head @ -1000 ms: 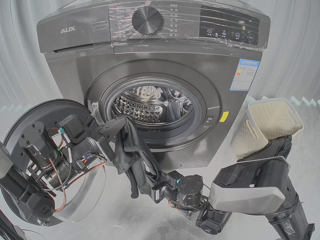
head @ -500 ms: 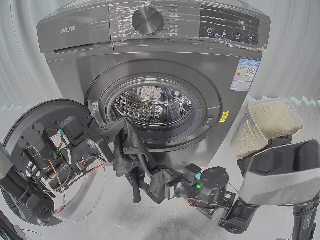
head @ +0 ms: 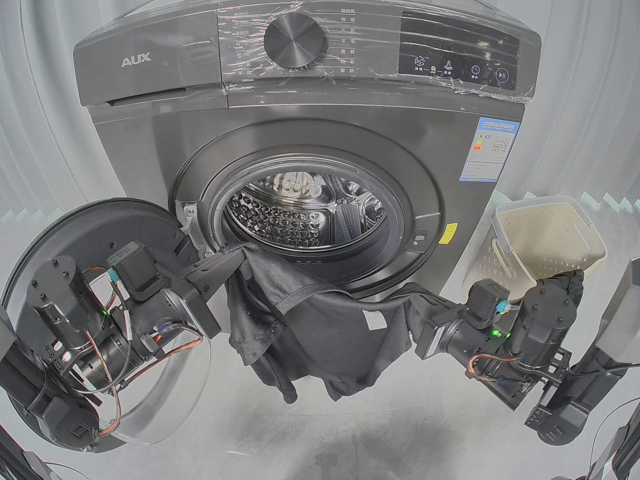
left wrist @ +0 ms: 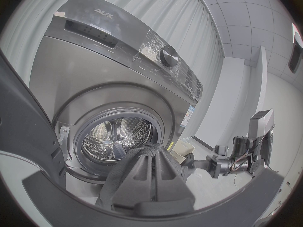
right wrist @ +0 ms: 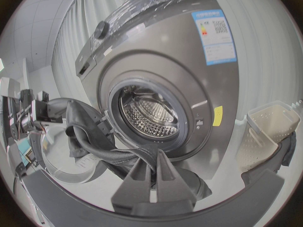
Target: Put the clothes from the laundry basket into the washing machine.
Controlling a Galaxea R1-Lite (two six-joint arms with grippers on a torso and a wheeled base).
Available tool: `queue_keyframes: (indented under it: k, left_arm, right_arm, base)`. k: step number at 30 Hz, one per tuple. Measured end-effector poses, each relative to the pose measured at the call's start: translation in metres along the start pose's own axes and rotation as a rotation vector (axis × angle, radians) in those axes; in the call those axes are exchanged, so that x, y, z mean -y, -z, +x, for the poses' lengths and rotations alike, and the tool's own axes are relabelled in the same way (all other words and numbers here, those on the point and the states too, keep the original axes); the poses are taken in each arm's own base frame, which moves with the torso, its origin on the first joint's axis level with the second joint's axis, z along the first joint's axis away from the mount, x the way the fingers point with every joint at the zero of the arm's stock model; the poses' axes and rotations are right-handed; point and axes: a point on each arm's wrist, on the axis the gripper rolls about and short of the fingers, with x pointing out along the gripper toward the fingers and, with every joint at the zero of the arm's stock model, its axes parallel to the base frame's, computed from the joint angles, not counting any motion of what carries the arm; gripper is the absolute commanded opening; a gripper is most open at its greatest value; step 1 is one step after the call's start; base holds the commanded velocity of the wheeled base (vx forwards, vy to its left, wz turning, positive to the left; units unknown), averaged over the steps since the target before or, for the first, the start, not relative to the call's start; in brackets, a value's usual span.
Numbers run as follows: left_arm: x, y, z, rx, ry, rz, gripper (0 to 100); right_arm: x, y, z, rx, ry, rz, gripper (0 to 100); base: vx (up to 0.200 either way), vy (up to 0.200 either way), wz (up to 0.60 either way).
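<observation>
**A:** Honestly, are the fingertips half buried in cloth?

**B:** Yep. The left gripper [head: 238, 255] and right gripper [head: 413, 307] are each clamped tight on the black shirt [head: 313, 331]. It's stretched wide just below the washing machine [head: 160, 141] opening, white label [head: 375, 319] showing.

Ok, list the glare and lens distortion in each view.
Head view: plastic wrap glints, curtain bows at the edges. Left wrist view: dark fisheye corners, drum gleams. Right wrist view: washing machine front bulges, soft sheen.
</observation>
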Motion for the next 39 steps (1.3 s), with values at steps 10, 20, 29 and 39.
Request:
queue_keyframes:
  k: [10,20,29,39]
  left_arm:
    - [0.000,-0.008,-0.008,0.027,-0.005,0.010,0]
    - [-0.003,-0.011,-0.012,0.033,-0.009,0.015,0]
    - [-0.002,-0.014,-0.015,0.042,0.005,0.022,0]
    - [-0.004,-0.020,-0.014,0.068,-0.003,0.035,0]
  right_arm:
    - [-0.004,-0.039,-0.007,0.150,-0.014,0.040,0]
    - [0.001,-0.063,-0.003,0.250,0.004,0.063,0]
    - [0.002,-0.077,-0.004,0.303,0.007,0.074,0]
    - [-0.001,-0.092,-0.004,0.364,-0.002,0.089,0]
  base:
    - [0.000,0.000,0.00]
    - [0.000,0.000,0.00]
    - [0.000,0.000,0.00]
    - [0.000,0.000,0.00]
